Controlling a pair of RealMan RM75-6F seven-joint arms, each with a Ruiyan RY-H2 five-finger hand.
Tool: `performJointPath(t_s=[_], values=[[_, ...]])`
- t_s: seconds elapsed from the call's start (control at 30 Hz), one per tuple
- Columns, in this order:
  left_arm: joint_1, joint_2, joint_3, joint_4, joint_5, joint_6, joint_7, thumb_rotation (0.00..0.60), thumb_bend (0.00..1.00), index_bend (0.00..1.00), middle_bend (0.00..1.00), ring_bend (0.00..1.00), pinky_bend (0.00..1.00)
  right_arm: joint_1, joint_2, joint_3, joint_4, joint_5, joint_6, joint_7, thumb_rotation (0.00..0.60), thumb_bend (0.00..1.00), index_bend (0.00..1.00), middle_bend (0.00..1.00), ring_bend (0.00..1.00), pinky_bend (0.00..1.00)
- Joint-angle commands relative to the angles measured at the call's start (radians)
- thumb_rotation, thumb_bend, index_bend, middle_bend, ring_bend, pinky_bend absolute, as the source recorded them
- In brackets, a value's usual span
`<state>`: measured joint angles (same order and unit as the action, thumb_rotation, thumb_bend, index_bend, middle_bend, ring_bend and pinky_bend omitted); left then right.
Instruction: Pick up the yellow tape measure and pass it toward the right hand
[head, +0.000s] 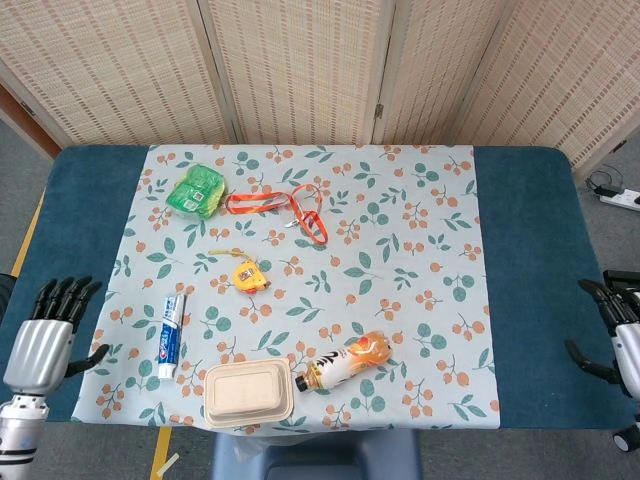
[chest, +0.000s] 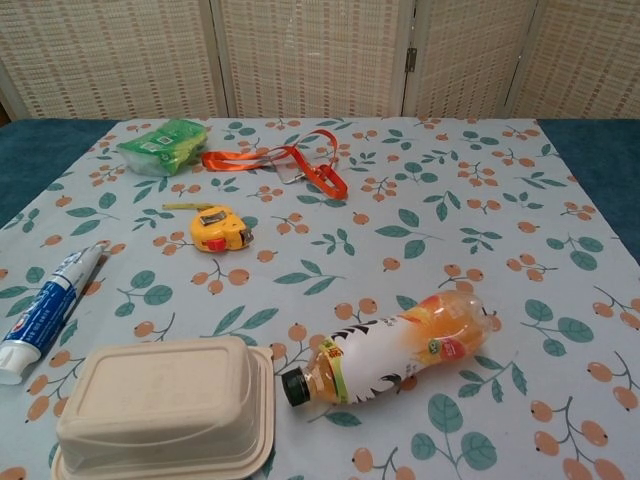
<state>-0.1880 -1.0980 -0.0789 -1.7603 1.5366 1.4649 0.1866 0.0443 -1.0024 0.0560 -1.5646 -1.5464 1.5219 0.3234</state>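
Note:
The yellow tape measure (head: 248, 274) (chest: 219, 229) lies on the floral cloth, left of centre, with a short length of tape pulled out toward the left. My left hand (head: 48, 332) hovers at the table's front left edge, fingers spread, holding nothing, well left of and nearer than the tape measure. At the far right edge my right hand (head: 618, 336) is also open and empty. Neither hand shows in the chest view.
A toothpaste tube (head: 171, 335) lies between my left hand and the tape measure. A beige lidded box (head: 249, 392) and an orange drink bottle (head: 343, 362) lie along the front edge. A green packet (head: 196, 191) and an orange lanyard (head: 283, 205) sit farther back.

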Motion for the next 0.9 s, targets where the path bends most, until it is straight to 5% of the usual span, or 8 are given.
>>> performJointPath(t_s=[0.03,0.37,0.9], values=[[-0.091,-0.013,-0.04,0.031,0.022,-0.094,-0.047,0.6,0.25,0.17,0.14,0.09,0.0,-0.001,0.006,0.0,-0.008,-0.005,0.004,-0.007,0.6,0.36,0.14,0.15,0.2,0.09],[-0.355,-0.1,-0.095,0.156,0.042,-0.391,-0.17,0.6,0.27,0.19,0.14,0.09,0.0,-0.014,0.022,-0.005,-0.031,-0.009,0.023,-0.024,0.6,0.36,0.14,0.15,0.2,0.09],[-0.632,-0.314,-0.077,0.439,-0.006,-0.717,-0.152,0.6,0.32,0.18,0.14,0.06,0.0,-0.025,0.016,-0.009,-0.023,0.023,0.004,-0.024,0.6,0.36,0.14,0.15,0.2,0.09]])
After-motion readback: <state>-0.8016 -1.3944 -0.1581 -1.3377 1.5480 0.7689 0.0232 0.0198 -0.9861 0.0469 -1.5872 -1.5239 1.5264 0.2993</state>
